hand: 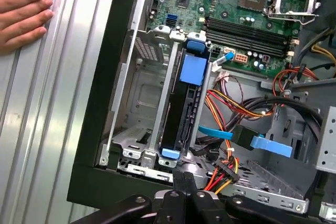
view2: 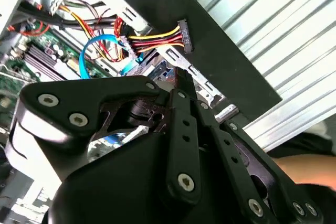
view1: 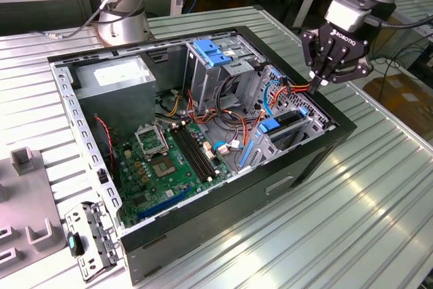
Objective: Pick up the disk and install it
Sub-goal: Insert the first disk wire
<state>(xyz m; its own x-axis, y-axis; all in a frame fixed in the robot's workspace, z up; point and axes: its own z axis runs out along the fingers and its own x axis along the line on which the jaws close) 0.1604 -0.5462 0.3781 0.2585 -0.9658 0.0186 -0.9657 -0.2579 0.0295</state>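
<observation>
The ribbed metal table (view1: 379, 187) carries an open black computer case (view1: 223, 214), lying on its side with its green circuit board (view1: 162, 167) exposed. The metal drive cage (hand: 142, 103) sits at the end of the case on the exterior view's right.

The disk (hand: 185, 111) seems already seated there. In the first wrist view it stands edge-on in 1 slot of the cage, dark with blue rails at both ends, pushed well in. So the pick-up and the slide-in look done.

What looks left is the cabling. The power plug (view2: 184, 35) on its red, yellow and black wires hangs loose near the case wall, joined to nothing. A blue flat cable (hand: 218, 131) lies free beside the cage.

The claw (view1: 316, 82) hovers just over that corner. Its 2 fingers are drawn together and the disk is not between them. Whether they nip a wire I cannot tell.
</observation>
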